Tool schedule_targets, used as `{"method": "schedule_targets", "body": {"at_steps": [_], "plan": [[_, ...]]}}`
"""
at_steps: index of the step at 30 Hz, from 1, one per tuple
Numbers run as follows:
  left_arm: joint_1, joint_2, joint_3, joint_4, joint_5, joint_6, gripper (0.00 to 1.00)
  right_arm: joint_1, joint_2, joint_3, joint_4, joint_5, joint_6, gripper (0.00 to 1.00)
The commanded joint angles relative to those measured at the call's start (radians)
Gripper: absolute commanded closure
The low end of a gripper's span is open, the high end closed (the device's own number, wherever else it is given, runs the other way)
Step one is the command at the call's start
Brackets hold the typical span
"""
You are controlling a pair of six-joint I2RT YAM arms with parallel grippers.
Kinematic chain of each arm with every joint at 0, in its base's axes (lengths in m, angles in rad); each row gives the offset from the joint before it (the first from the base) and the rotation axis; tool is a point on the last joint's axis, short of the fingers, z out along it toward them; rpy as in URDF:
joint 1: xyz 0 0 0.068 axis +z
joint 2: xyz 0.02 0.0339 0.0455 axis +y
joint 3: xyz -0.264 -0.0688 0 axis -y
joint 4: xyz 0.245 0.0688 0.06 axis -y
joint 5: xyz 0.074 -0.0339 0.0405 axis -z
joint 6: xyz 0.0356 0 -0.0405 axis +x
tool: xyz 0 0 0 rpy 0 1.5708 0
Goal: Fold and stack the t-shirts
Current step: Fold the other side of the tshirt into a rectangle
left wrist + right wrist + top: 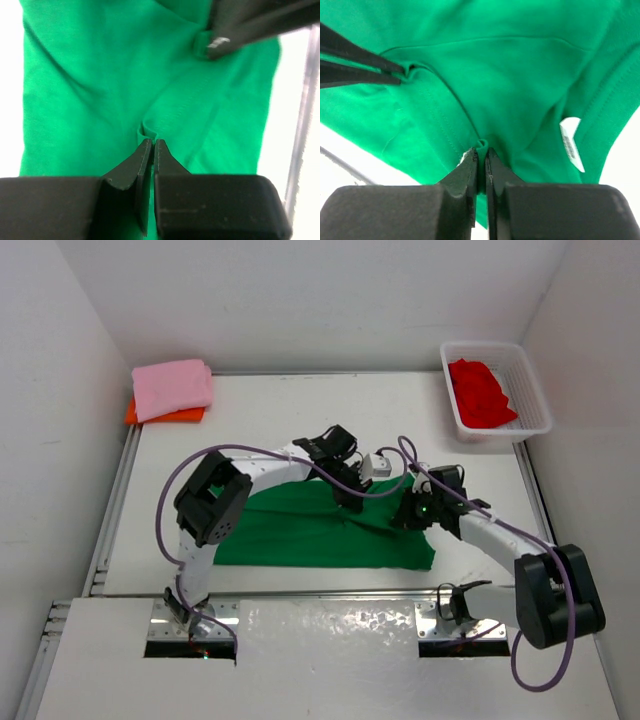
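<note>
Only the right wrist view shows the white label (570,144) on the green t-shirt (495,75). The left gripper (152,144) and right gripper (481,151) each clamp tight on pinched fabric.

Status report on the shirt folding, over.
Both shut: left gripper on green t-shirt, right gripper too. Folded pink t-shirt atop orange t-shirt, far-left corner; red t-shirt in basket. Nothing blocking the fold.

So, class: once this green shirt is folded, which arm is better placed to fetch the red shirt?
Probably right: the right gripper sits nearer the red shirt in the basket, far right. It and the left gripper both pinch the green shirt.
</note>
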Motion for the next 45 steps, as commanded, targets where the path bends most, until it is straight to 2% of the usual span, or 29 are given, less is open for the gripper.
{"method": "schedule_targets", "body": {"at_steps": [1,6,7,10,12,16,17,20,22,23,24,26,28,29,30,34,38,40,42,43,45], "plan": [[0.011,-0.111,-0.06,-0.034,0.135,0.084,1.0,0.0,-0.039,0.002,-0.031,-0.08,-0.091,0.91],[0.009,-0.125,-0.138,-0.04,0.199,0.162,1.0,0.0,-0.024,0.007,-0.112,-0.078,-0.126,0.81],[0.008,-0.119,-0.143,-0.054,0.232,0.218,1.0,0.0,-0.018,0.008,-0.127,-0.078,-0.126,0.76],[0.003,-0.095,-0.137,-0.152,0.278,0.339,0.99,0.0,0.002,0.014,-0.199,-0.114,-0.132,0.71],[0.003,-0.073,-0.12,-0.232,0.304,0.441,0.97,0.0,-0.03,0.007,-0.207,-0.173,-0.141,0.7],[0.002,-0.044,-0.077,-0.466,0.323,0.747,0.93,0.001,-0.116,0.002,-0.221,-0.245,-0.158,0.7],[0.002,-0.043,-0.078,-0.482,0.32,0.772,0.91,0.0,-0.13,0.005,-0.22,-0.262,-0.158,0.7],[0.002,-0.053,-0.095,-0.51,0.274,0.852,0.86,0.0,-0.182,0.018,-0.189,-0.445,-0.163,0.68],[0.002,-0.064,-0.1,-0.494,0.239,0.854,0.82,0.0,-0.199,0.016,-0.128,-0.525,-0.144,0.67],[0.002,-0.075,-0.104,-0.481,0.211,0.846,0.75,0.0,-0.212,0.016,-0.105,-0.521,-0.135,0.66],[0.002,-0.081,-0.104,-0.471,0.202,0.842,0.7,0.0,-0.217,0.014,-0.091,-0.486,-0.123,0.66],[0.002,-0.093,-0.1,-0.436,0.196,0.795,0.49,0.0,-0.214,0.001,-0.045,-0.4,-0.065,0.66],[0.002,-0.096,-0.094,-0.402,0.205,0.745,0.41,0.0,-0.194,0.028,-0.049,-0.233,-0.031,0.67],[0.003,-0.102,-0.086,-0.36,0.211,0.672,0.4,-0.002,-0.193,0.04,-0.057,-0.146,-0.01,0.67],[0.005,-0.104,-0.078,-0.346,0.219,0.641,0.4,-0.006,-0.193,0.053,-0.072,0.028,0.009,0.67],[0.034,-0.122,0.004,-0.37,0.288,0.526,0.4,-0.038,-0.168,0.14,-0.074,0.287,0.116,0.67],[0.103,-0.153,0.127,-0.54,0.32,0.533,0.4,-0.083,-0.043,0.218,-0.112,0.333,0.13,0.67],[0.152,-0.179,0.129,-0.582,0.262,0.505,0.4,-0.106,0.029,0.228,-0.101,0.318,0.133,0.64],[0.201,-0.2,0.091,-0.542,0.182,0.433,0.41,-0.118,0.065,0.231,-0.056,0.304,0.115,0.61],[0.266,-0.229,0.019,-0.47,0.085,0.344,0.43,-0.118,0.092,0.232,-0.007,0.283,0.104,0.59],[0.348,-0.26,-0.055,-0.412,0.015,0.293,0.43,-0.118,0.12,0.241,0.036,0.255,0.078,0.57]]}}
